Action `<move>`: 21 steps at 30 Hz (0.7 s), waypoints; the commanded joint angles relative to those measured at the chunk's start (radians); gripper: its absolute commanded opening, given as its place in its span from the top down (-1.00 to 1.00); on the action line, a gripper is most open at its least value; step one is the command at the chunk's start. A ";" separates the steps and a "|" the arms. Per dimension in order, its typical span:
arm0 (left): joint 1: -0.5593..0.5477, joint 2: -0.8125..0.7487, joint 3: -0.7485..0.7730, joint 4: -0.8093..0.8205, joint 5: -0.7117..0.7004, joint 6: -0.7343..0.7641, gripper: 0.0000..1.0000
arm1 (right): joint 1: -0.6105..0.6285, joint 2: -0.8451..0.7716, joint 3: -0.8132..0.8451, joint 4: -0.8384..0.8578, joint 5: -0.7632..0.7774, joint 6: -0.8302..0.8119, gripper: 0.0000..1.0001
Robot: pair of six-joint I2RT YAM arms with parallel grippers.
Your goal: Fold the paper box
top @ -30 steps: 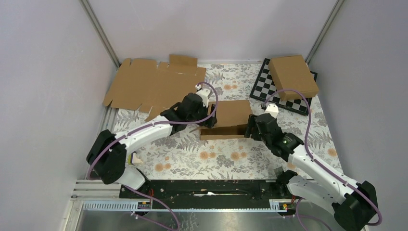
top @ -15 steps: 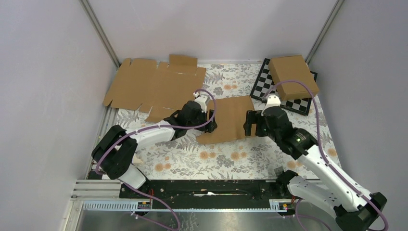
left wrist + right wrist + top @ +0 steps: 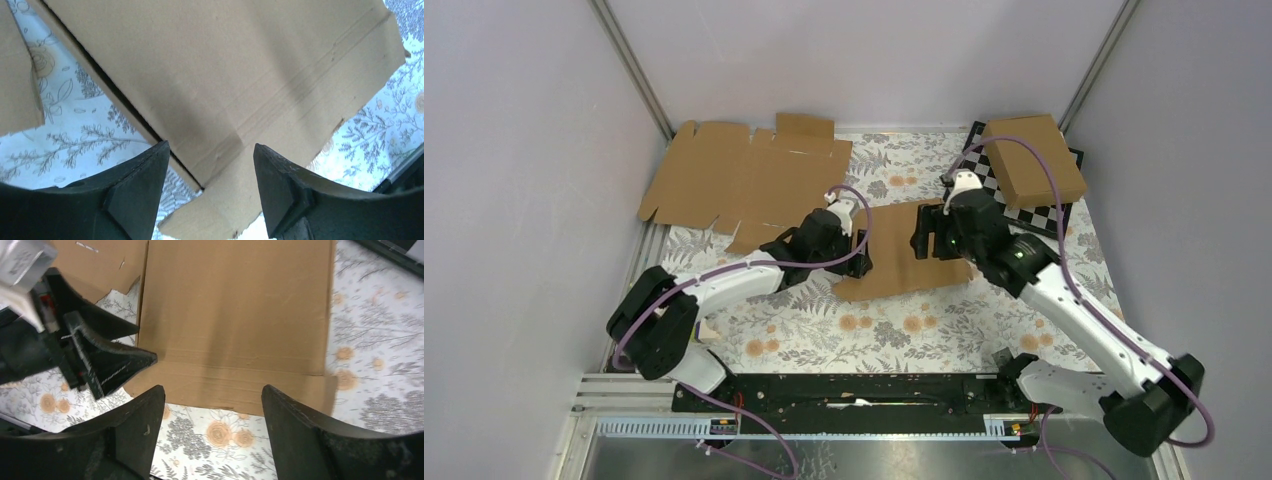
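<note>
paper box lies mid-desk on the floral cloth, between the two arms and slightly skewed. its walls are up, with its broad panel lowered over them. from the top view we cannot see the side walls under that panel.

left end effector: jaws well apart, gripping nothing, sitting low at the box's left edge where a score line and a loose flap show.
right end effector: jaws wide, empty, hovering over the right half of the box, near its front crease.

step in hand, as we judge it: setting up the next fold. to do it well, we would have one end effector press the panel flat while the other works a flap along the printed score rather than across it. push slowly, since the light card will likely slide on the cloth.

count:
- arms: 2
- paper box: 1
- wide notched flat sheet: 1, far left
- other closed box: 1, on the chessboard
- chessboard: 1
- desk: 1
</note>
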 commanded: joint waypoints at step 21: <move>0.039 -0.114 -0.009 0.012 -0.199 -0.151 -0.61 | -0.122 0.205 -0.096 0.265 0.250 0.229 0.58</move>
